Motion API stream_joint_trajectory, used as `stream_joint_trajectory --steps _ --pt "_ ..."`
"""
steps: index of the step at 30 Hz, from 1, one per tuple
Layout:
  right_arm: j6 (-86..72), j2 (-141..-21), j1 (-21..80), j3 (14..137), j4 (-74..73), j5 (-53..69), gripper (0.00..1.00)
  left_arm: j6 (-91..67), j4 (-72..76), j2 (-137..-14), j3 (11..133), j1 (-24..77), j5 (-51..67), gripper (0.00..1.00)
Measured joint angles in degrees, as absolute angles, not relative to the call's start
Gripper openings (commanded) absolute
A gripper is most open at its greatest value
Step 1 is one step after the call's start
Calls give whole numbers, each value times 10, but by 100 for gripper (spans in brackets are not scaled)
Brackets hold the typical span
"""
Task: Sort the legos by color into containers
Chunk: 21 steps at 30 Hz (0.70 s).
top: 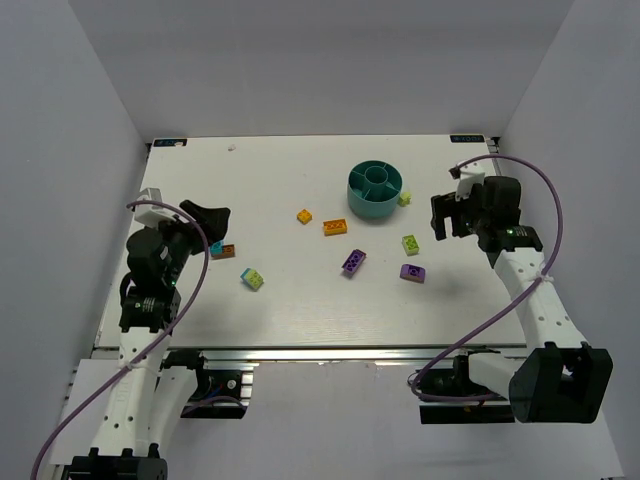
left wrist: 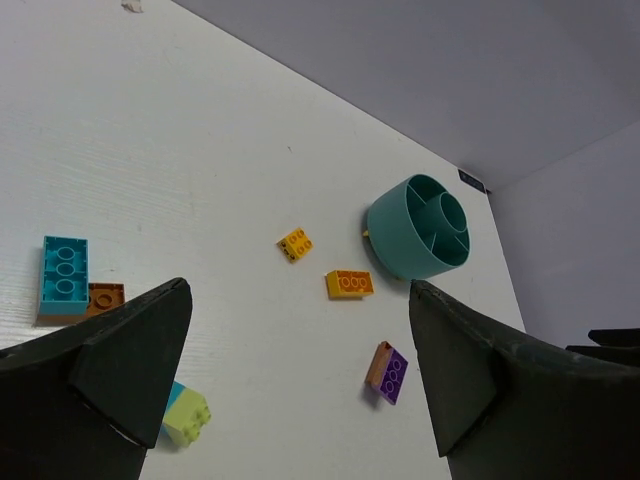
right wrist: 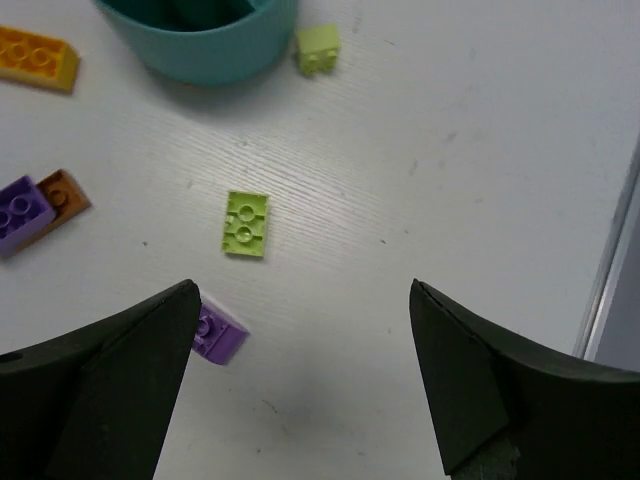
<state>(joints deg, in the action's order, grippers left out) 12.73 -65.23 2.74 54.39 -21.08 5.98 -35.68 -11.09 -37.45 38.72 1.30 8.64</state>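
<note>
Legos [top: 335, 227] lie scattered across the worktop's [top: 300, 170] middle, one lime brick [top: 404, 199] just beside the teal bowl [top: 370, 207] near the far edge. Left claw [left wrist: 300, 285] and right claw [right wrist: 302, 285] hover by opposite side edges, spread wide, holding nothing.

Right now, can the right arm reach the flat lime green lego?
Probably yes. The right gripper hangs open near the flat lime lego, which lies alone on bare table; the purple lego and teal bowl sit apart from it.
</note>
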Motion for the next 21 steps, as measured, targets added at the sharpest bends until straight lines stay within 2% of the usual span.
stream_joint_trajectory --steps 6,8,10,11,12,13,14,15,16,17,18,19,21 --pt "343 -644 34 539 -232 259 89 -361 -107 -406 388 13 99 98" --pt "425 -635 38 522 -234 343 87 -361 -108 -428 393 13 104 93" --pt "489 -629 45 500 -237 413 72 -361 -112 -450 402 13 108 68" --pt "526 -636 54 498 -249 444 54 -364 -113 -462 408 13 112 53" --pt "561 -651 62 500 -259 467 41 -365 -115 -472 414 13 116 17" --pt "587 -672 72 509 -279 483 31 -364 -117 -480 420 13 119 3" --pt "625 -706 85 529 -313 498 23 -364 -120 -489 427 13 123 0" --pt "653 -743 96 556 -344 507 25 -366 -121 -497 434 13 126 0" --pt "681 -788 108 592 -372 516 33 -365 -122 -503 440 13 129 2" --pt "700 -821 118 621 -396 522 73 -366 -123 -510 445 13 131 11" --pt "721 -858 128 656 -422 527 89 -366 -123 -515 450 13 134 22" --pt "739 -886 139 683 -438 529 89 -366 -124 -519 453 13 136 45" --pt "763 -915 157 712 -457 529 89 -366 -129 -522 455 13 143 59"
